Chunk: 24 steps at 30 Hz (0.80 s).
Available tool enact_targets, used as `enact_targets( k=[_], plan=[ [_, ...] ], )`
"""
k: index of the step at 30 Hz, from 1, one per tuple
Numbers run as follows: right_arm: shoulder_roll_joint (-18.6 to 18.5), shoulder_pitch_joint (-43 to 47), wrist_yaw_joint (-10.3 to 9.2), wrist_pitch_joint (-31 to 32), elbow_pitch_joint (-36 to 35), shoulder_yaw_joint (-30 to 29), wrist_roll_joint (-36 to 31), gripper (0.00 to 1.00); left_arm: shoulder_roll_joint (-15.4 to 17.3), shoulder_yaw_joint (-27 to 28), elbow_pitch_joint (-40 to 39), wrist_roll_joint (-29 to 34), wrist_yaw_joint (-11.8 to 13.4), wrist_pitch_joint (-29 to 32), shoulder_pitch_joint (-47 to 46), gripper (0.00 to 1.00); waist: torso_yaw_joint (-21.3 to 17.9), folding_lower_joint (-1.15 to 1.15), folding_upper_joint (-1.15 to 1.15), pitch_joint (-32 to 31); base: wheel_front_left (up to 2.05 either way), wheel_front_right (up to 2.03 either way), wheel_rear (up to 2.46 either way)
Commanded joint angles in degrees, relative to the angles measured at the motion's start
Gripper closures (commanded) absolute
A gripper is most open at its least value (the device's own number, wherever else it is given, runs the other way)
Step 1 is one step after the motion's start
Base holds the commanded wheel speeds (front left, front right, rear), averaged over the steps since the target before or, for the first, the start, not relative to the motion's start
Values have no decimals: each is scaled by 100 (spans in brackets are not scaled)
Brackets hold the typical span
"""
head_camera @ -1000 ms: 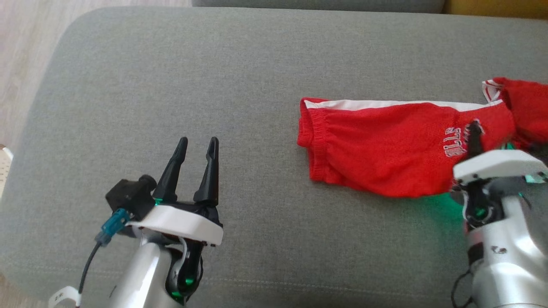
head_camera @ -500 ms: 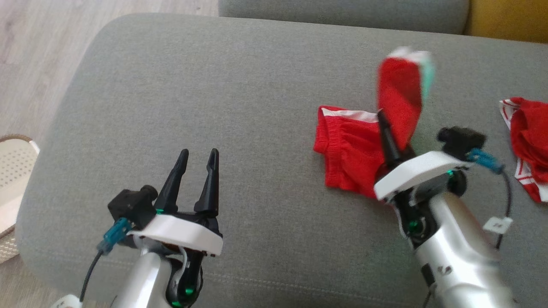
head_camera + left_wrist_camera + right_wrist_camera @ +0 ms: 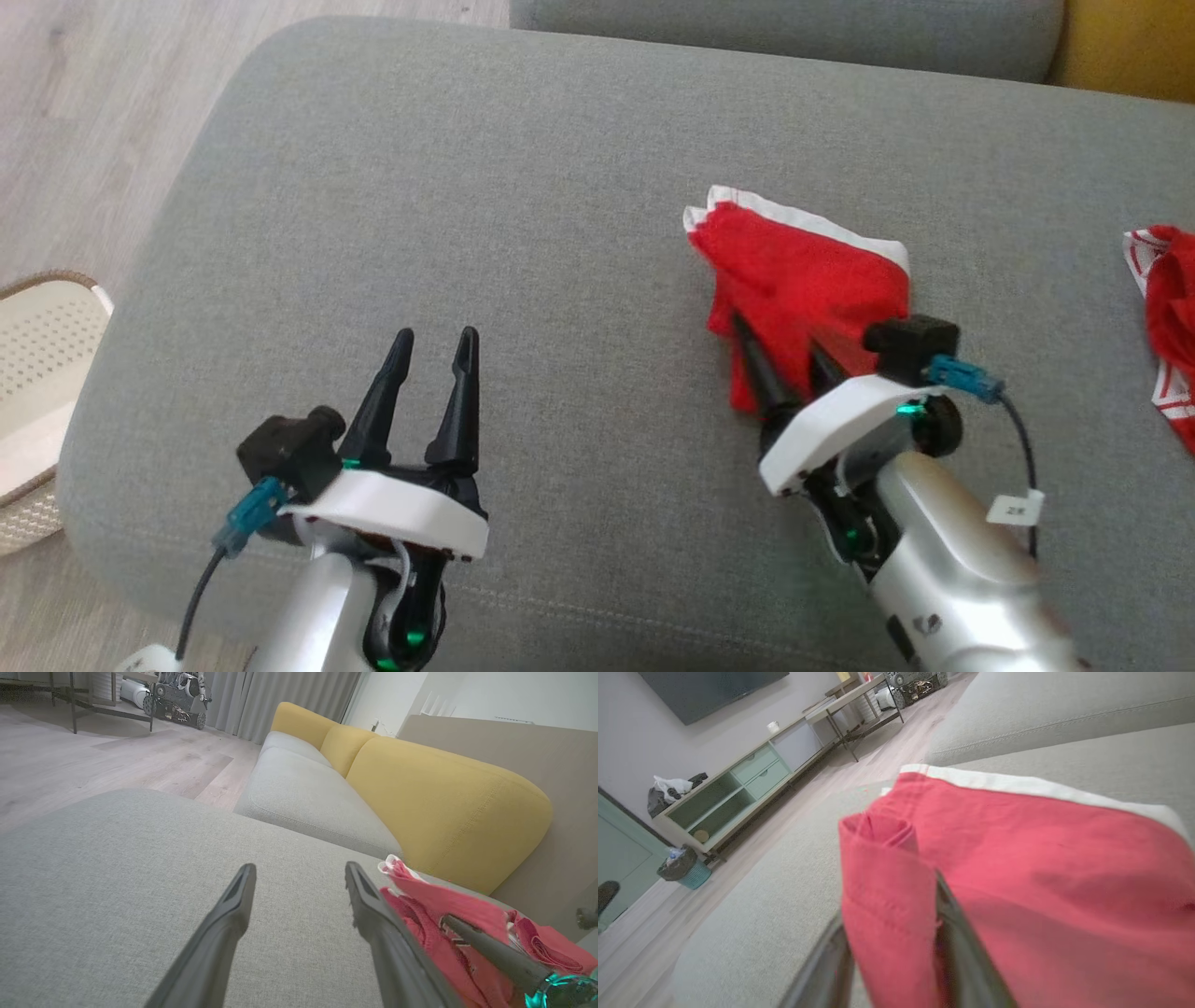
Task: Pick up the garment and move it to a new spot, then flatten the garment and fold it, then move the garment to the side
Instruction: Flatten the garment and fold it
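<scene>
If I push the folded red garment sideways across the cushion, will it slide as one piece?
Likely floppy: the red garment lies in soft creases, and a fold droops between the right end effector's fingers. It is probably light, thin cloth. A push would likely bunch or unfold it on the textured grey cushion rather than slide it whole.

No text was readable.
The small white tag (image 3: 1014, 509) beside the right forearm (image 3: 943, 579) bore marks too small to read.
</scene>
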Motion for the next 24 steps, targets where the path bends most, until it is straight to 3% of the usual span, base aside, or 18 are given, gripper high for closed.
enact_targets(
  k=[1, 8, 13, 19, 24],
  plan=[
    [51, -284, -4, -39, -176, 228, 26, 0, 37, 157, -191, -54, 11, -35, -97, 0, 13, 0, 0, 16, 0, 0, 0],
    [-32, -259, -4, 333, -135, 1041, 374, 0, 37, 158, -196, -97, 33, -35, -105, 0, 28, 0, 0, 71, 0, 0, 0],
    [-95, -292, -4, 665, 110, 1204, 651, 0, 37, 157, -212, -122, 58, -35, -140, 0, -11, 0, 0, 100, 0, 0, 0],
    [-193, -498, -4, 193, -4, 1095, 697, 0, 37, 207, -221, -102, 58, -35, -158, 0, -169, 0, 0, 94, 0, 0, 0],
    [-567, -497, -4, -431, -202, 775, 330, 0, 37, 305, -277, -77, 53, -35, -138, 0, -390, 0, 0, -13, 0, 0, 0]
  ],
)
